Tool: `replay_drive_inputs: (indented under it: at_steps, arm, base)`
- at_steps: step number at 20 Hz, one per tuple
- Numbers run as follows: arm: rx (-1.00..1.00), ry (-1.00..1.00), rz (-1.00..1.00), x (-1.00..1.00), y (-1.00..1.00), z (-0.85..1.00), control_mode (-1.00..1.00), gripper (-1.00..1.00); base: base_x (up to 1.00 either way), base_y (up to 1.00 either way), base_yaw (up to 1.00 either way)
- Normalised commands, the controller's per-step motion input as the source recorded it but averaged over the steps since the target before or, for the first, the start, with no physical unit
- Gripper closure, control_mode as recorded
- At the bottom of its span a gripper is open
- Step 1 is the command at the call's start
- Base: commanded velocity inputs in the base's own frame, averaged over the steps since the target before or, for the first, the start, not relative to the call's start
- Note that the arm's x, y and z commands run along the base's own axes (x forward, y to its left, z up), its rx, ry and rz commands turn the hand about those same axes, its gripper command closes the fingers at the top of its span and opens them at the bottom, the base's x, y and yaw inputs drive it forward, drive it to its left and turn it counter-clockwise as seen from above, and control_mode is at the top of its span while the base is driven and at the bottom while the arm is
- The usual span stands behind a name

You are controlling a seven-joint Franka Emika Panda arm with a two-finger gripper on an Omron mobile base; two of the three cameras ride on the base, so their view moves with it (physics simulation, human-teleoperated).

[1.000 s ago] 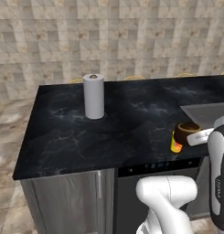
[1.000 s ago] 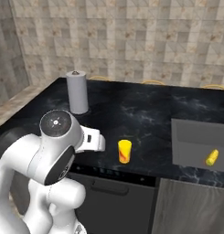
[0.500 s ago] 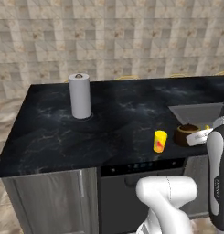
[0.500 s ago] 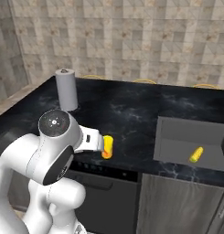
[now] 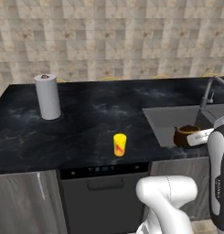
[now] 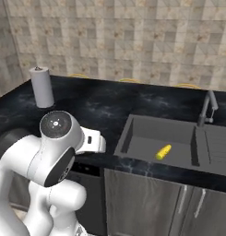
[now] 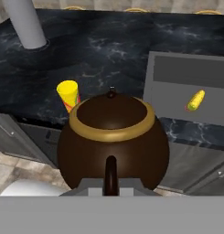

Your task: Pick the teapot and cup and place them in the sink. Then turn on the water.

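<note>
Teapot (image 7: 112, 139) clamped in claw (image 7: 111, 186), carried off the bench (image 5: 86, 123) edge; views shifted as base drove toward sink (image 6: 146, 138), now nearer. Cup (image 5: 120, 144) left on bench, to be fetched afterwards

sink (image 6: 133, 133) basin open bar yellow knobbly item (image 6: 163, 151) (mid-floor); tap (image 6: 206, 107) guards far side

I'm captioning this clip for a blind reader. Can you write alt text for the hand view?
A dark-brown teapot with a gold rim sits close up in the gripper. Behind it on the black counter stands a yellow cup; to the right, the grey sink holds a small yellow item.
</note>
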Motion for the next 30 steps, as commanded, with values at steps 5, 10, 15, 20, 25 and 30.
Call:
replay_drive_inputs:
  at_steps: [5,10,15,20,25,30]
  arm:
    - [0.00,0.00,0.00,0.00,0.00,0.00,1.00,1.00]
    - [0.00,0.00,0.00,0.00,0.00,0.00,1.00,1.00]
    - [0.00,0.00,0.00,0.00,0.00,0.00,1.00,1.00]
    - [0.00,0.00,0.00,0.00,0.00,0.00,1.00,1.00]
    - [0.00,0.00,0.00,0.00,0.00,0.00,1.00,1.00]
    - [0.00,0.00,0.00,0.00,0.00,0.00,1.00,1.00]
  base:
    - [0.05,-0.76,0.09]
    - [0.07,-0.73,0.09]
    - [0.17,-0.44,0.06]
    - [0.47,0.00,0.00]
    - [0.59,0.16,0.00]
    - [0.62,0.11,0.00]
